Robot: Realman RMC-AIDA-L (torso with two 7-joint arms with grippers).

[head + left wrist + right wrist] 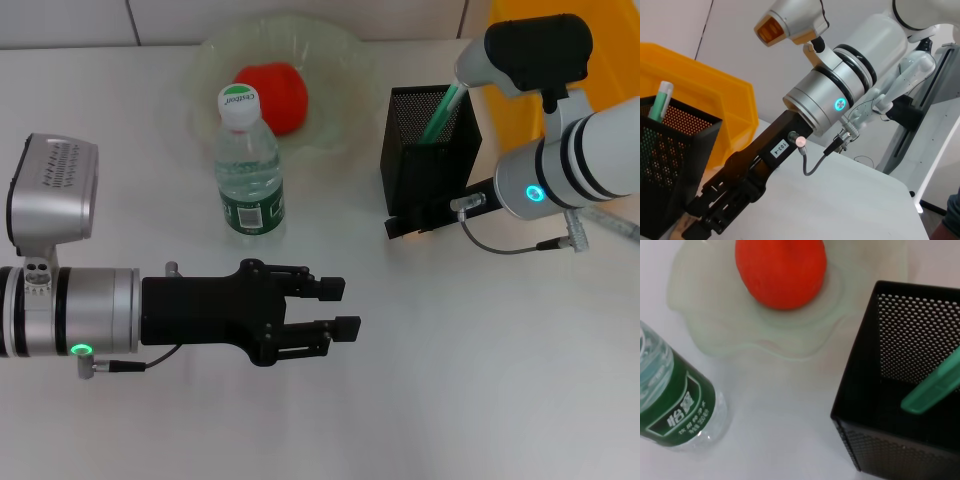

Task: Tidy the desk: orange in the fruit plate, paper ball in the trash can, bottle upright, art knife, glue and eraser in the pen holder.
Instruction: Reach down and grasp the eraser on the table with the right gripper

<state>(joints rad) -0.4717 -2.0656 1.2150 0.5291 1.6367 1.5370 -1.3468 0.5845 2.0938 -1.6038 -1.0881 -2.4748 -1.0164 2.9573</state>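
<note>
left gripper (335, 308) nearest me hovers over bare desk, fingers apart, holding nothing. beyond it i see the bottle (248, 165) upright and the right gripper (400, 222) low against the pen holder (428, 150); its grip i cannot tell. farther back, the orange (273, 95) sits in the fruit plate (215, 55). little seems left.

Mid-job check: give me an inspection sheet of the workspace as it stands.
Surface: white desk.
Job's things: orange in fruit plate; bottle upright; green stick leaning in pen holder; trash can behind right arm. Paper ball, eraser: nothing seen.
Clutter: nothing seen.
Grippers: left gripper above the desk near the bottle, jaws open, empty; right gripper low at the pen holder's base.
Cables: grey lead at right wrist.
Surroundings: white wall.
</note>
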